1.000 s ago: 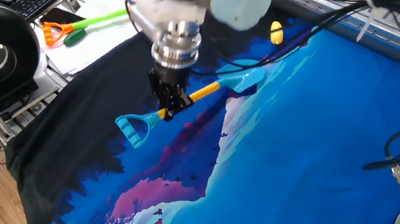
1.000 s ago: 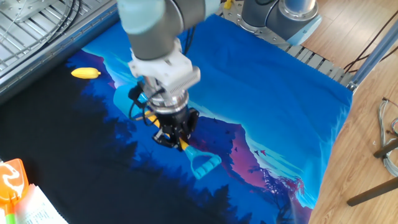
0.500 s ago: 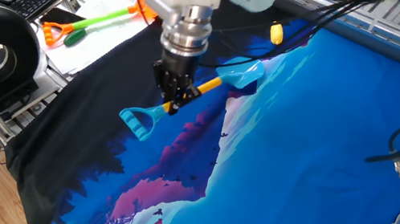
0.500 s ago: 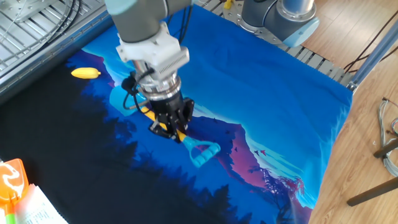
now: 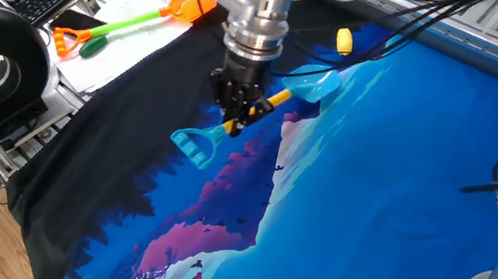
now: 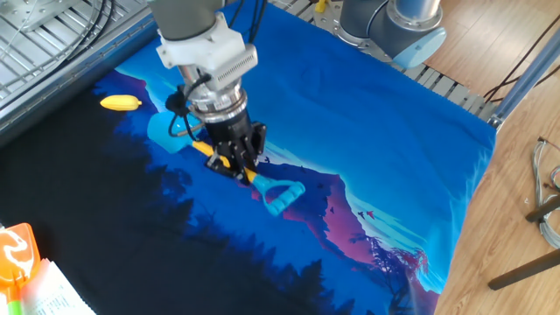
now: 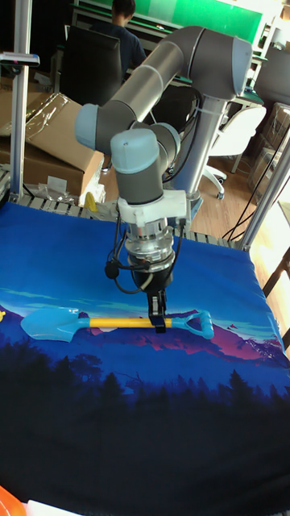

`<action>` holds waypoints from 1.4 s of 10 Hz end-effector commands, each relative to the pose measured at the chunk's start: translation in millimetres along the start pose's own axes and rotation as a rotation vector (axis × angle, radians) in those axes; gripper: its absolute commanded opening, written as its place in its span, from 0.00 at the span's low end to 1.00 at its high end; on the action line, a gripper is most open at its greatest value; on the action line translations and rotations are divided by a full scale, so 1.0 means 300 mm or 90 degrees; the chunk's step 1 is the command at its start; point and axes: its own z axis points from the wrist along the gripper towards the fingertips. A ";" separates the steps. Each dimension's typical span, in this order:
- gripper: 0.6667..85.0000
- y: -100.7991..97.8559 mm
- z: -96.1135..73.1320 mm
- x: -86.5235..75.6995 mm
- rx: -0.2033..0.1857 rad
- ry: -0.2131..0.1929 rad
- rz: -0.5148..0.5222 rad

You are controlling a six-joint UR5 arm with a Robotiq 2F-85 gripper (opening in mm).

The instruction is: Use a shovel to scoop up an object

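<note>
Shovel (image 7: 113, 322): light, rigid plastic, likely slippery; fingers (image 7: 158, 322) are clamping closed on its yellow shaft near the handle, blade reaching far ahead toward the object (image 6: 121, 103).

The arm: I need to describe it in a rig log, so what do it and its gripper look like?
The arm has grey metallic tubes and pale blue joint caps. A white block and ribbed silver wrist lead to a small black two-finger gripper. Black cables loop beside the wrist.
</note>
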 end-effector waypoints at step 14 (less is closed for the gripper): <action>0.10 -0.043 -0.027 0.064 0.052 -0.001 0.095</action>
